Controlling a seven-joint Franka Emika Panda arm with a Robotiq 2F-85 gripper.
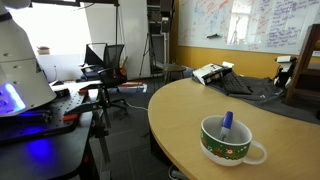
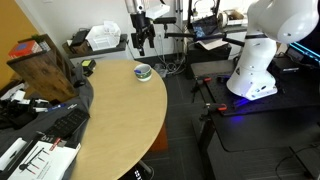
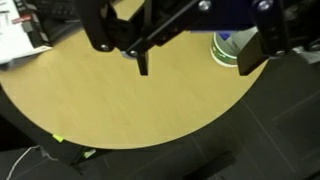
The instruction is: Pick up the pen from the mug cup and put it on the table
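Tan table [image 1: 190,112] w/ mug cup [image 1: 224,148]

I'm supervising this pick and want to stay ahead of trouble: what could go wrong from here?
1. In the wrist view the mug cup sits beside one finger of the open pincer, not centred; a straight descent could strike its rim.
2. The mug cup stands near the curved edge of the table; a knock might push it off.
3. The pen is slim and only propped in the cup, so it may slip.

White arm [image 2: 262,45] w/ blue glow [image 2: 243,97], blk gripper [image 2: 143,42].
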